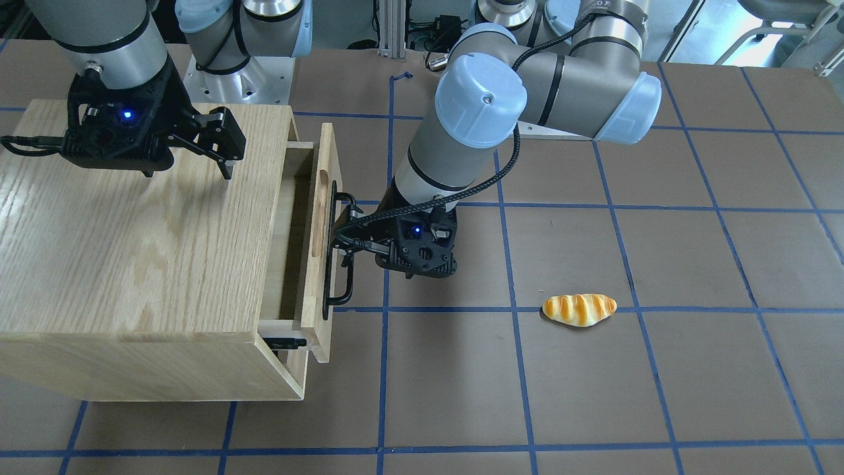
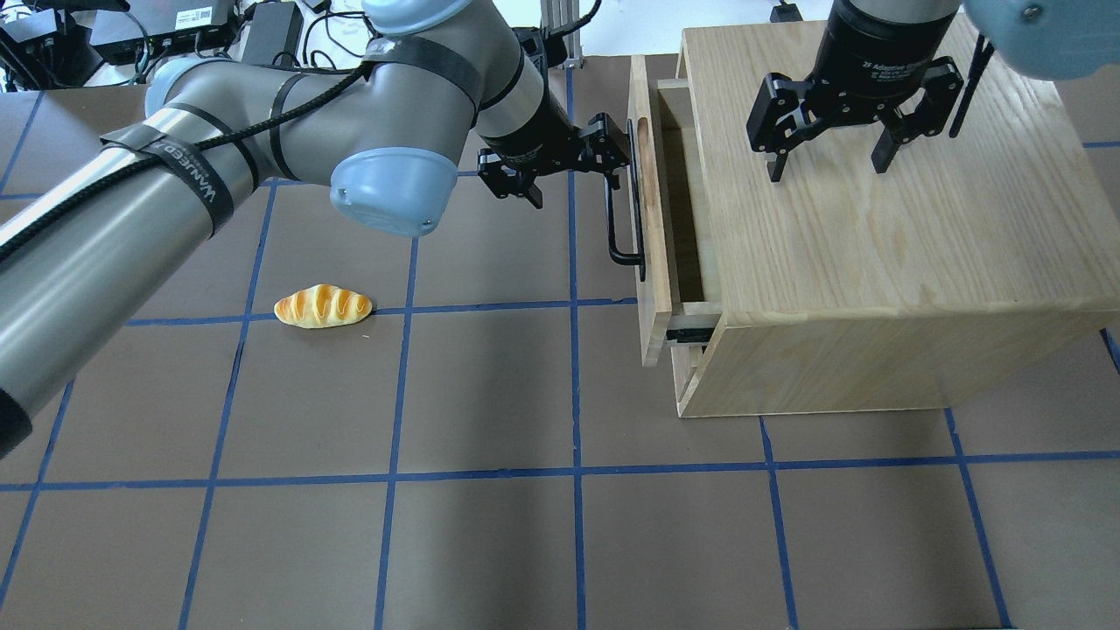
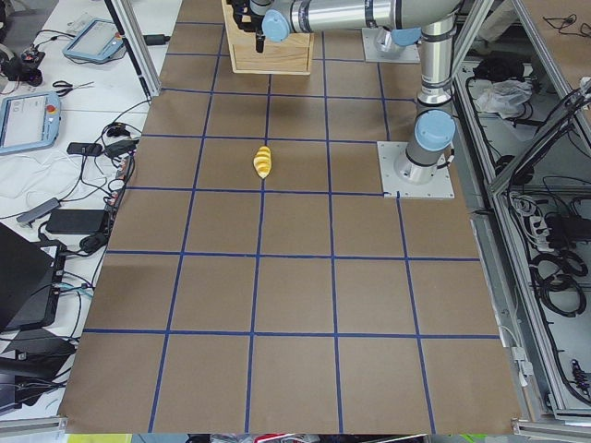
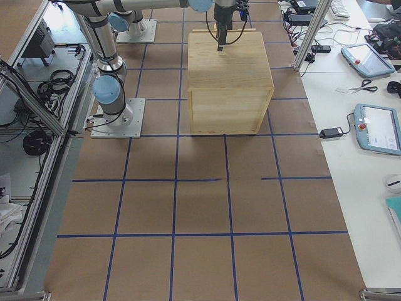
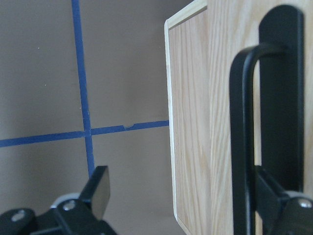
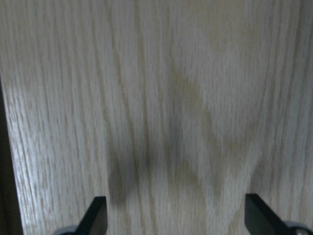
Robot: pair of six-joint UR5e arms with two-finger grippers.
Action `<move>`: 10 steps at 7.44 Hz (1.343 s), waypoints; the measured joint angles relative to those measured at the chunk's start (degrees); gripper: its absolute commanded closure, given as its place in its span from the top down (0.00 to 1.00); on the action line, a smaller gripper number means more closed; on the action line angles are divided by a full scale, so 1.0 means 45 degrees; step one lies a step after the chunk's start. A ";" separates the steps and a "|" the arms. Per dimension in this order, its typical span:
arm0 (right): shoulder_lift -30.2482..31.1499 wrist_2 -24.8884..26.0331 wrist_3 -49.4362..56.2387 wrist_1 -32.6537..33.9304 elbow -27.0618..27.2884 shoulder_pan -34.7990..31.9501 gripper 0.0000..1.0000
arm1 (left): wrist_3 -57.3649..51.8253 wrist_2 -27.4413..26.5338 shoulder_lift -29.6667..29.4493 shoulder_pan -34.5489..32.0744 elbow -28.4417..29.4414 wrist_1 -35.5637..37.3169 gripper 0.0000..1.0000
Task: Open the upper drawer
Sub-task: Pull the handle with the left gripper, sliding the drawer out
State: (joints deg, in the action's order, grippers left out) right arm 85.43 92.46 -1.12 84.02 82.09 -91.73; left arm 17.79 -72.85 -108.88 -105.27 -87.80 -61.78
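The upper drawer (image 1: 326, 198) stands partly pulled out of the oak cabinet (image 1: 132, 251), with its dark inside showing; it also shows in the overhead view (image 2: 651, 262). Its long black bar handle (image 2: 628, 227) faces my left gripper (image 2: 577, 179). That gripper is open. One finger (image 5: 274, 196) sits hooked behind the handle bar (image 5: 242, 147), against the drawer front (image 5: 195, 122). The other finger (image 5: 98, 188) hangs free outside. My right gripper (image 2: 827, 171) is open and empty, just above the cabinet top (image 6: 171, 98).
A toy bread roll (image 1: 579, 309) lies on the brown table with blue tape lines, also in the overhead view (image 2: 322, 306). My left arm's elbow (image 2: 385, 188) reaches across the table's far middle. The cabinet (image 4: 229, 69) stands at the table's right end.
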 measured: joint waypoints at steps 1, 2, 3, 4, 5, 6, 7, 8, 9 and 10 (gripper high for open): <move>0.0000 0.0000 0.0007 0.0001 0.0003 0.0001 1.00 | -0.0273 -0.0007 0.0098 0.0301 -0.0006 -0.0304 1.00; 0.0000 0.0000 0.0011 0.0000 0.0006 0.0000 1.00 | -0.0513 -0.0027 0.0195 0.0474 -0.0045 -0.0557 1.00; 0.0000 0.0000 0.0013 0.0000 0.0005 -0.0002 1.00 | -0.0641 -0.0067 0.0288 0.0587 -0.0154 -0.0676 1.00; -0.0001 0.0000 0.0010 0.0000 0.0004 -0.0003 1.00 | -0.0801 -0.0122 0.0382 0.0704 -0.0326 -0.0722 1.00; 0.0000 0.0000 0.0001 0.0000 0.0001 0.0000 1.00 | -0.1003 -0.0243 0.0479 0.0805 -0.0512 -0.0736 1.00; 0.0000 0.0000 -0.0004 0.0000 0.0000 0.0003 1.00 | -0.1102 -0.0397 0.0574 0.0902 -0.0634 -0.0738 1.00; 0.0000 0.0000 -0.0005 0.0001 0.0003 0.0004 1.00 | -0.1227 -0.0482 0.0678 0.1082 -0.0693 -0.0811 1.00; 0.0000 0.0000 -0.0002 0.0000 0.0006 0.0001 1.00 | -0.1464 -0.0512 0.0779 0.1263 -0.0722 -0.1019 1.00; 0.0000 0.0000 0.0006 0.0000 0.0005 -0.0003 1.00 | -0.1693 -0.0534 0.0869 0.1405 -0.0739 -0.1272 1.00; 0.0000 0.0000 0.0007 0.0000 0.0003 -0.0003 1.00 | -0.1817 -0.0544 0.0971 0.1566 -0.0751 -0.1492 1.00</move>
State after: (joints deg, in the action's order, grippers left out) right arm 85.43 92.46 -1.08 84.02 82.10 -91.74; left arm 9.61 -75.30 -104.51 -98.23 -91.18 -68.50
